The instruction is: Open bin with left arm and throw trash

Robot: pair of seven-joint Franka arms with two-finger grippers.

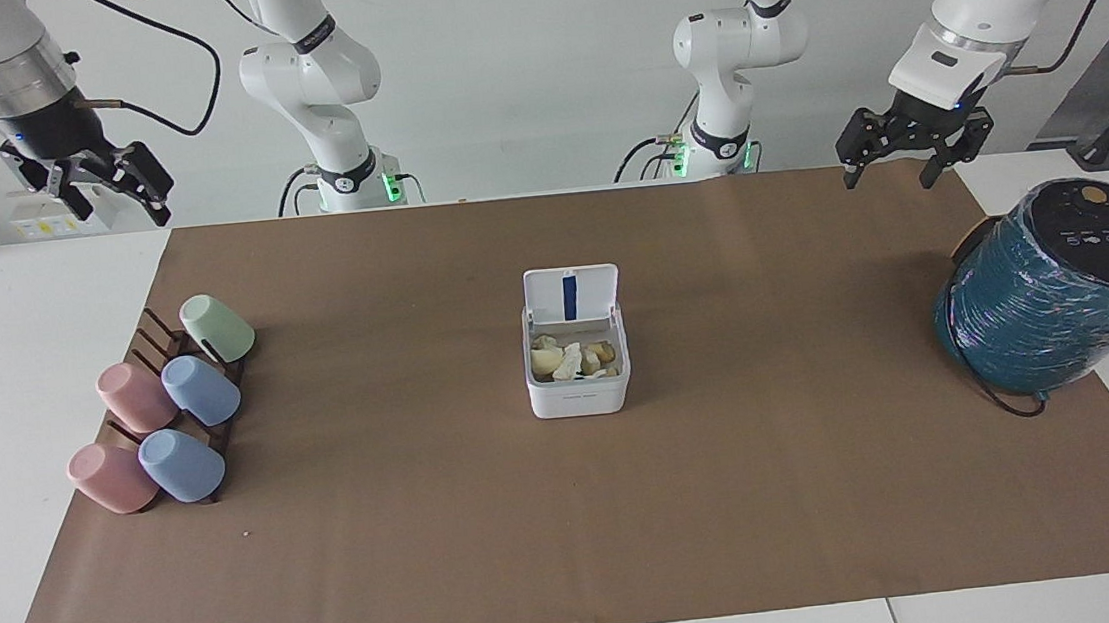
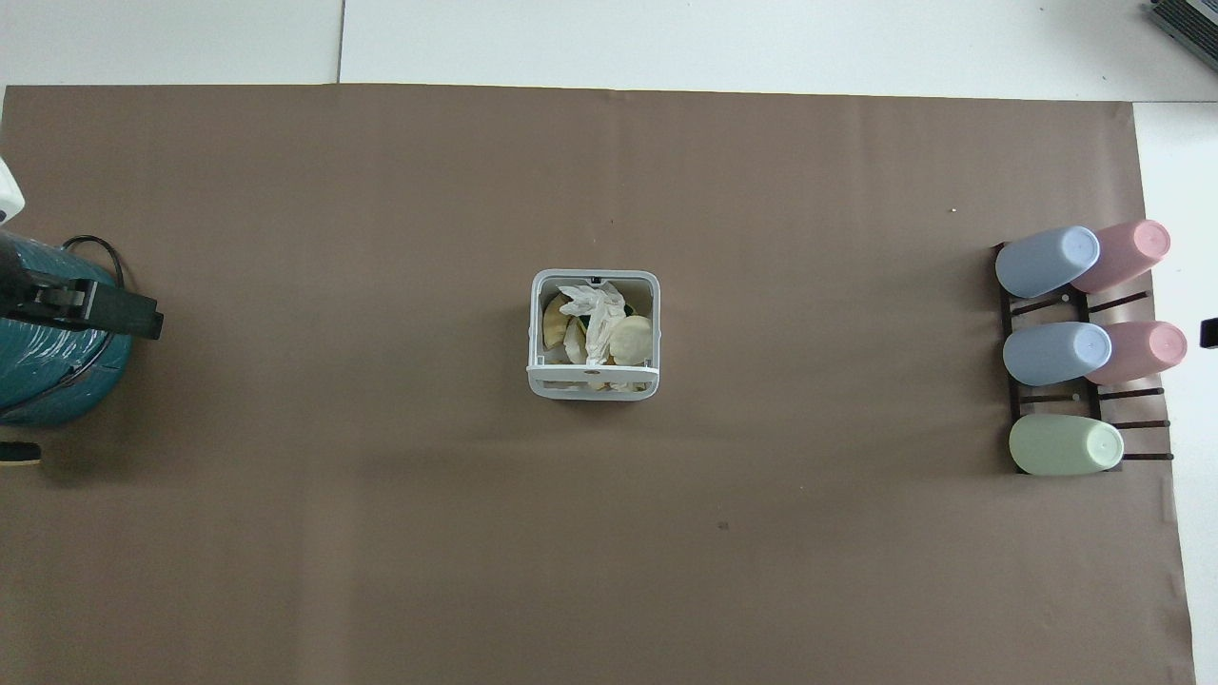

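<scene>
We see the square white bin [image 1: 578, 370], lid up, holding crumpled trash [image 1: 574, 358]. The left gripper [image 1: 907, 148] and the right gripper [image 1: 102, 187] hang at the table's corners nearest the robots, jaws spread and empty.

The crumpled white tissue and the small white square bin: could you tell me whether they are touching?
Touching. The overhead view shows the crumpled white tissue lying inside the open small white square bin, resting on the pale yellow peels.

Bin [image 1: 578, 390] mid-mat, lid upright robots' side; surroundings bare.
</scene>
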